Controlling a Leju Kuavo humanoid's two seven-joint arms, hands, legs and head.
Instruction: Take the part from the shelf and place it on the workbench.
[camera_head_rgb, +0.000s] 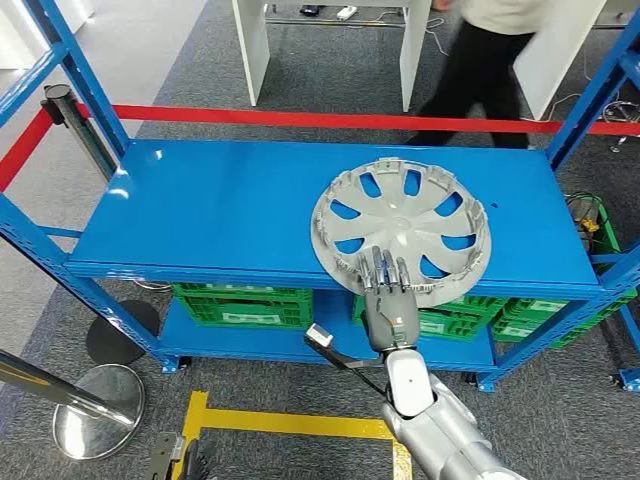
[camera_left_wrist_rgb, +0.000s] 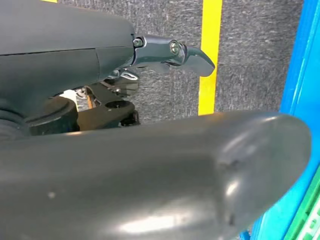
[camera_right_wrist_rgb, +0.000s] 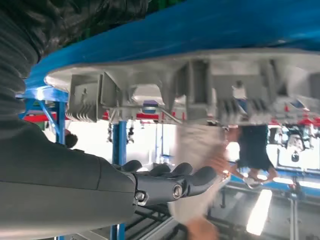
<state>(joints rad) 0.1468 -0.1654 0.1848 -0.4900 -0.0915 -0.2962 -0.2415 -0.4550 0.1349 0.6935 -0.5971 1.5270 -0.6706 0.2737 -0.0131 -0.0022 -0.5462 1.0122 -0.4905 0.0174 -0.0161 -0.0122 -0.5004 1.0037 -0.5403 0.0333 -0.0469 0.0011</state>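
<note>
Low at the left, by a strip of yellow floor tape (camera_head_rgb: 302, 424): left hand (camera_head_rgb: 185, 462), hanging over grey carpet, little more than dark fingertips in the head view. In the left wrist view, thick grey thumb (camera_left_wrist_rgb: 158, 175) across the foreground and one dark finger (camera_left_wrist_rgb: 177, 52) stretched out straight above it, nothing between them; other fingers hidden, so cannot tell how far apart.

Further right: right hand (camera_head_rgb: 387, 300), reached forward to the front edge of the blue metal shelf (camera_head_rgb: 211, 205), back of the hand up, fingers extended and held above the near rim of the round silver-grey plastic wheel cover (camera_head_rgb: 401, 222). Cover flat on the top board, ribbed inner side up, directly ahead of the fingertips, near rim slightly past the front edge. In the right wrist view, fingers (camera_right_wrist_rgb: 170, 182) straight and apart from the cover's rim (camera_right_wrist_rgb: 181, 85), not closed around it.

Beneath, on the lower board: green plastic crates (camera_head_rgb: 241, 305). Beyond the shelf: red barrier tape (camera_head_rgb: 302, 118) and a person in dark trousers (camera_head_rgb: 483, 70).
</note>
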